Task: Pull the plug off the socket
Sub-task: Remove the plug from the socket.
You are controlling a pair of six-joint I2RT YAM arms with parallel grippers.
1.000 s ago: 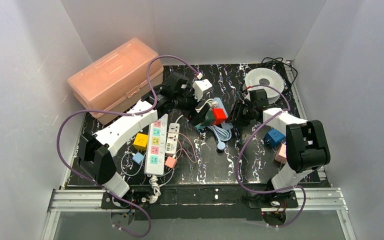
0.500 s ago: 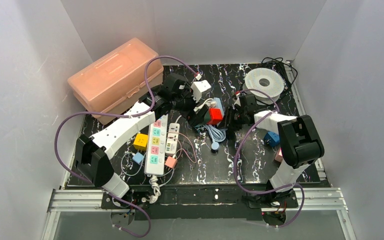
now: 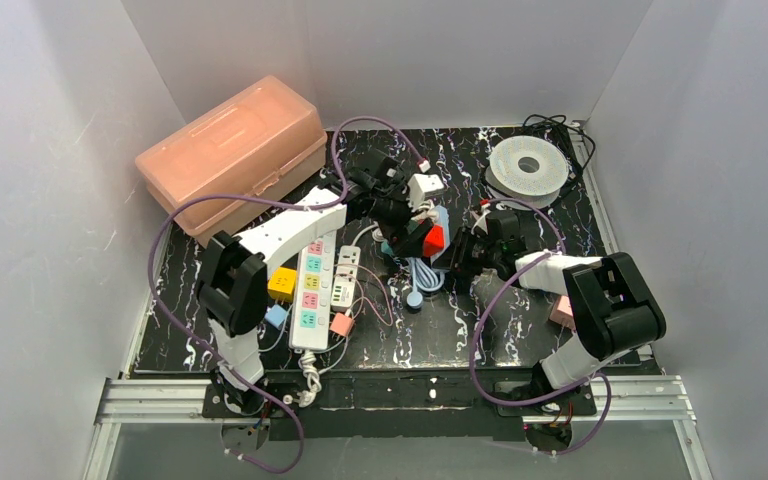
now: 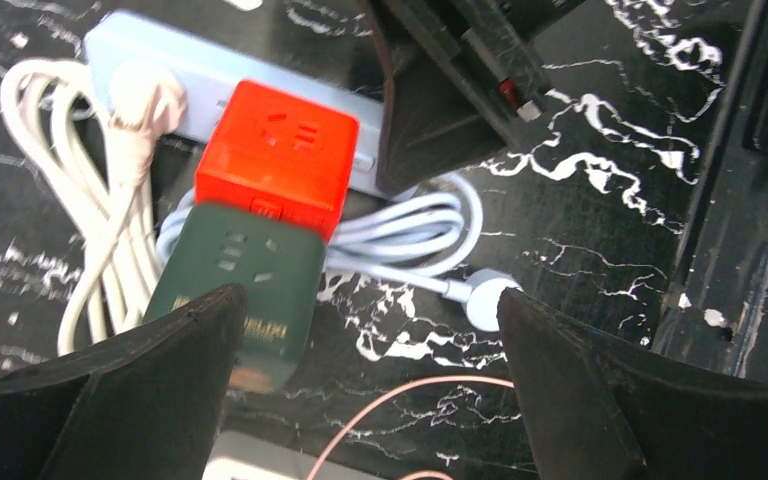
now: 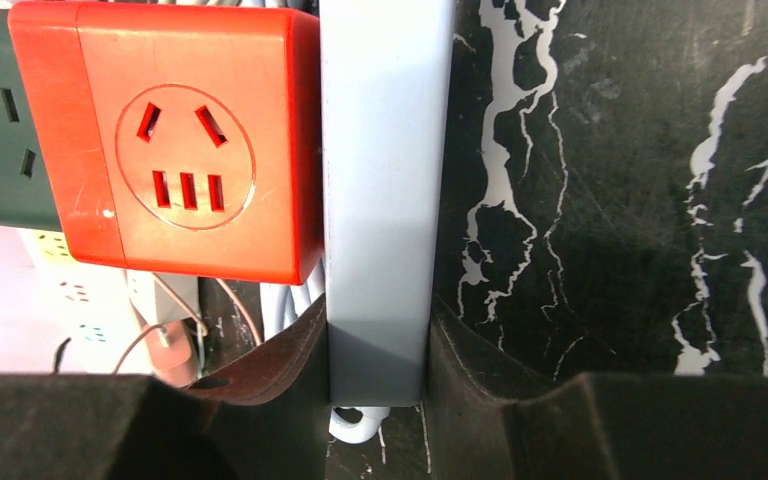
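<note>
A light blue power strip (image 5: pixel 378 200) lies on the black marble table, with a red cube adapter (image 5: pixel 180 140) plugged into its side and a dark green adapter (image 4: pixel 235 290) joined to the red cube. A white plug (image 4: pixel 145 100) sits further along the strip. My right gripper (image 5: pixel 378 340) is shut on the near end of the blue strip. In the top view it (image 3: pixel 463 252) sits just right of the red cube (image 3: pixel 434 238). My left gripper (image 4: pixel 370 330) is open and empty above the table, its left finger over the green adapter. The strip's blue cable (image 4: pixel 410 225) coils below.
A pink lidded box (image 3: pixel 230 150) stands at the back left. Two white power strips (image 3: pixel 312 290) lie left of centre with a yellow cube (image 3: pixel 282 282) and a pink adapter (image 3: pixel 341 324) beside them. A white spool (image 3: pixel 527 168) sits at the back right.
My right gripper has moved left with the end of the blue strip. My left arm has swung right, bringing its gripper over the red and green adapters.
</note>
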